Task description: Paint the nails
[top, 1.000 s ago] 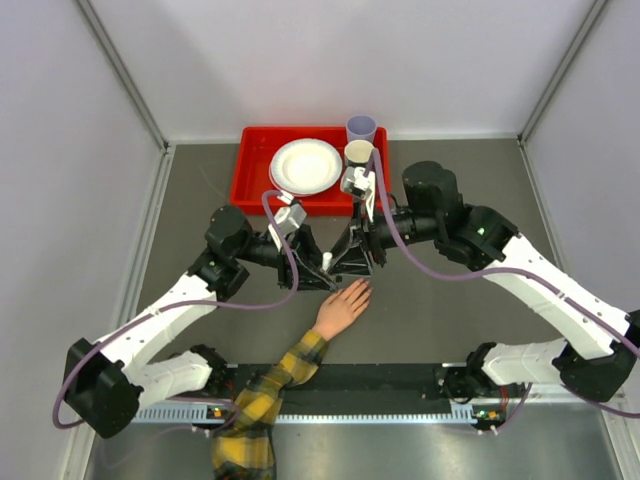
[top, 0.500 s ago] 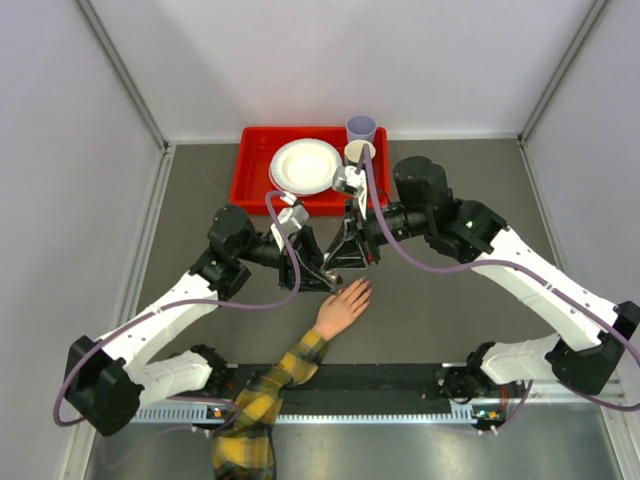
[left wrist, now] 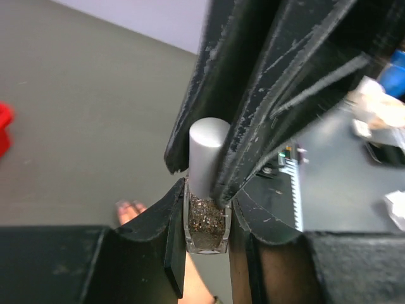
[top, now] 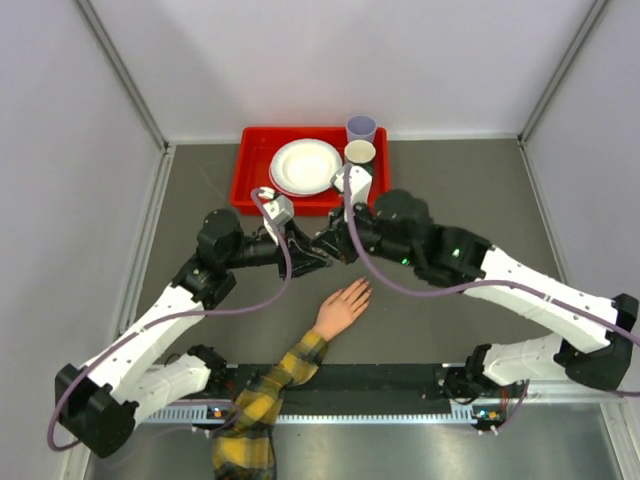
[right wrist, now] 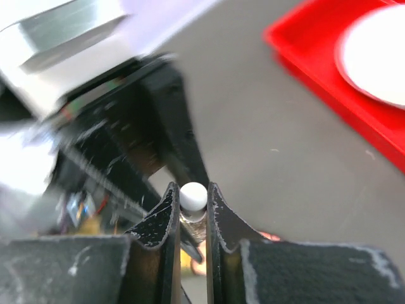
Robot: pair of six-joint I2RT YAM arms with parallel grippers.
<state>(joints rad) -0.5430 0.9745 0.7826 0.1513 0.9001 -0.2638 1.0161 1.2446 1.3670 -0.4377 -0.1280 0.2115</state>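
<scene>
While the left gripper (left wrist: 207, 201) pinches the bottle (left wrist: 205, 231), we see the right gripper (right wrist: 190, 194) pinching its cap (left wrist: 207, 149) (just beyond the mannequin hand (top: 342, 308)).

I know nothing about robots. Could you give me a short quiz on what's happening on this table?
1. True or false: the left gripper holds the small bottle of glittery polish.
2. What is the right gripper shut on? A: a spoon. B: the bottle's cap. C: a sponge.
3. Fill in: the white plate lies in the red ____.
Key: 1 true. 2 B. 3 tray.
</scene>
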